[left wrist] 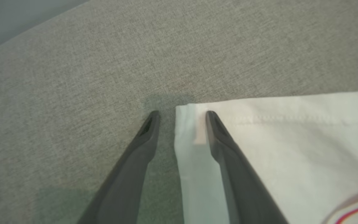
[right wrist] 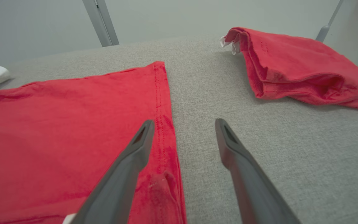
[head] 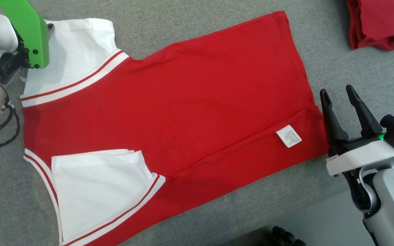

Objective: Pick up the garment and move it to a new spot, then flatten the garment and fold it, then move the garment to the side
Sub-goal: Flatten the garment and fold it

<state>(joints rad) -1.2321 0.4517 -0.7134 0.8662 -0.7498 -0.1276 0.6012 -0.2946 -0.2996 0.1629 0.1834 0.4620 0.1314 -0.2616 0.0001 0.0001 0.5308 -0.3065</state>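
Red garment (head: 190, 102) lies flat; white care label (head: 288, 136) unreadable.

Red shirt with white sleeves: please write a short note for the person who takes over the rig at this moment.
Left end effector: open, fingers astride the corner of one white sleeve, not closed on it.
Right end effector: open, at the hem, holding nothing.
Red shirt: spread flat on the grey surface; the other sleeve seems folded onto the body. Another red garment lies folded, apart.
Done: flattening, it seems. Left: finish folding, then move it aside.
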